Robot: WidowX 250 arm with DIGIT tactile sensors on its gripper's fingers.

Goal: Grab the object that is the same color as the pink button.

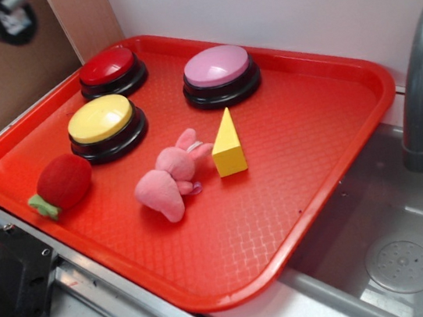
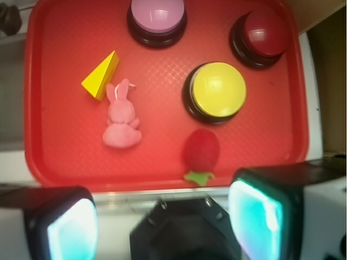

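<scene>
My gripper (image 2: 162, 216) hangs high with jaws spread wide, empty; next I must drop over the pink bunny (image 2: 122, 120) beside the yellow wedge (image 2: 101, 76).

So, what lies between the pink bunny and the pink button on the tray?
The yellow wedge stands between the pink bunny and the pink button; the exterior view shows it clearly.

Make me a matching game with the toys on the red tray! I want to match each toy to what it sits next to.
Toys:
1. plush bunny
2. plush strawberry
3. yellow wedge
4. red button

Places:
A. back corner of the tray
B. in front of the yellow button
C. middle, between strawberry and wedge
D. in front of the pink button

Pairs: 1-C, 2-B, 3-D, 4-A
</scene>
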